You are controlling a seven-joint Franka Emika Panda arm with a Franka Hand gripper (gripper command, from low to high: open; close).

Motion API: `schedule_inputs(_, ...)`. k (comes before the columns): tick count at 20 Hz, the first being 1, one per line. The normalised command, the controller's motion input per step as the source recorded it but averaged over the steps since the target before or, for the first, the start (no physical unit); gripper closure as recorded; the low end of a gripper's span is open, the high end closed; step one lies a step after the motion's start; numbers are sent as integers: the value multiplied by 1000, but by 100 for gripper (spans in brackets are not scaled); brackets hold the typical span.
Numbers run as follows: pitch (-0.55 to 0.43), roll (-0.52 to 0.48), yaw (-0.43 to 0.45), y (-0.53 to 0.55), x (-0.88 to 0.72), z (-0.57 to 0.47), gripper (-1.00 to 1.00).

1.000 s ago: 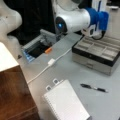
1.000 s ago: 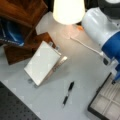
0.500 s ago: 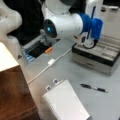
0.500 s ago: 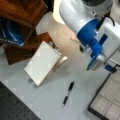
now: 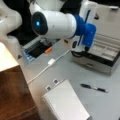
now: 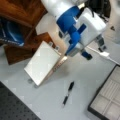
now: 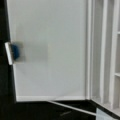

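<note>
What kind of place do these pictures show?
Probably a robotics lab workbench: a grey table bears a pen, a spiral notebook and an open metal case, with a perforated optical board beside it.

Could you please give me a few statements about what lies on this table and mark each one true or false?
1. A black pen lies flat on the grey table. True.
2. The pen rests on top of the white notebook. False: it lies apart from it, on bare table.
3. The metal case stands open. True.
4. The gripper holds the pen. False: the pen lies alone, away from it.
5. A white cable runs across the table. True.
</note>
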Motion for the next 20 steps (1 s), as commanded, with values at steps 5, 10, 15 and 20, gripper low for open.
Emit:
schedule_inputs(5, 218, -608, 290, -350, 117, -18, -100)
schedule_inputs(10, 192, -602, 174, -315, 115, -14, -100)
schedule_inputs(15, 166, -569, 61, -192, 158, -10, -100)
schedule_inputs(20, 129, -530, -39, -102, 207, -52, -100)
